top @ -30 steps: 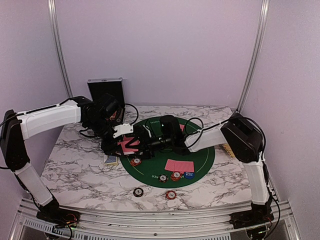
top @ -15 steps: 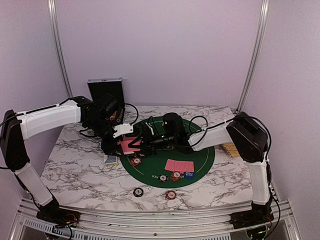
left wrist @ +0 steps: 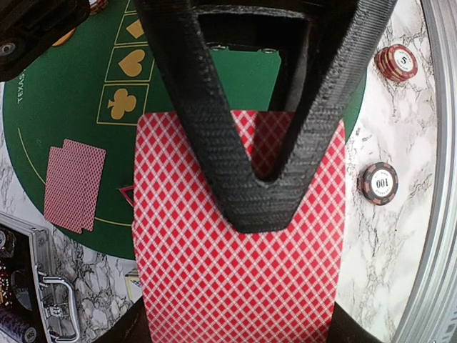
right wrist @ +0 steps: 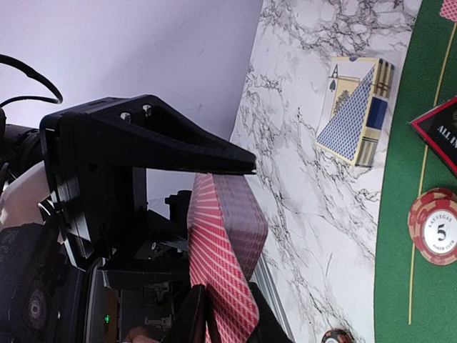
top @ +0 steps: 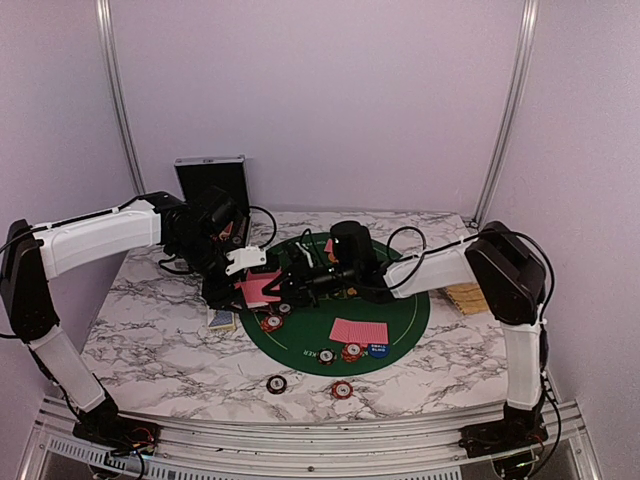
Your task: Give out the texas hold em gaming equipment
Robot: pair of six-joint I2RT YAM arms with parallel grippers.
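My left gripper (top: 252, 283) is shut on a deck of pink-red-backed playing cards (left wrist: 235, 286), held above the left edge of the green mat (top: 405, 318). My right gripper (right wrist: 225, 321) meets it from the right, jaws closing on the top card (right wrist: 221, 257), which bows away from the deck. Four cards (top: 358, 330) lie face down on the mat. Red-orange chips (top: 271, 323) (top: 351, 351), a black chip (top: 326, 355) and a blue disc (top: 378, 350) also rest on the mat. A triangular marker (right wrist: 443, 136) shows in the right wrist view.
Two chips (top: 277, 384) (top: 342, 389) lie on the marble near the front edge. A blue card box (top: 221, 319) sits left of the mat. The black case (top: 211, 185) stands open at the back left, and a straw basket (top: 466, 298) is at the right.
My right gripper is closing from wide open onto the deck's top card, and its arm has shifted slightly right. The left gripper has stayed in place with the deck.
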